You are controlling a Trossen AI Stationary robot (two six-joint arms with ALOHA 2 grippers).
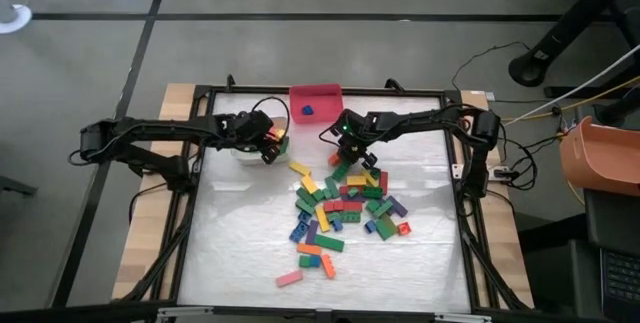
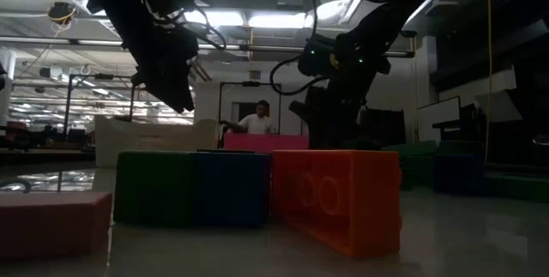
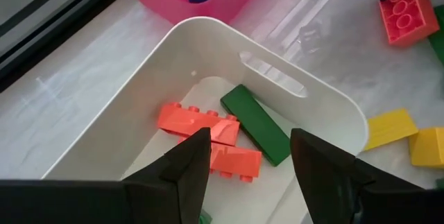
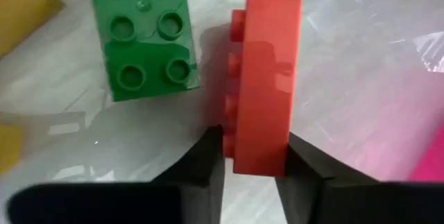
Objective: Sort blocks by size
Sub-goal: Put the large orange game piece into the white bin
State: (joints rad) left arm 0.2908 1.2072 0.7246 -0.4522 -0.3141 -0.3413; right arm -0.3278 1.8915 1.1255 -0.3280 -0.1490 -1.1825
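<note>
Sorting's barely begun: your right gripper (image 4: 253, 156) pinches a long red studded plastic brick (image 4: 263, 85), left gripper (image 3: 250, 156) gapes empty over the white plastic bin (image 3: 333, 109), most blocks (image 1: 345, 208) unsorted.

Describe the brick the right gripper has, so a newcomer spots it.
At the far edge of the brick pile, near the pink bin, find the right gripper. The red studded plastic brick stands on edge between its fingers, unlike the flat green brick beside it.

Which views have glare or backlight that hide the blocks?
Low view: bright ceiling lights silhouette both arms, the orange block stays readable. Right wrist view: the table glints beside the gripped red block. Left wrist view: the white bin is evenly lit.
</note>
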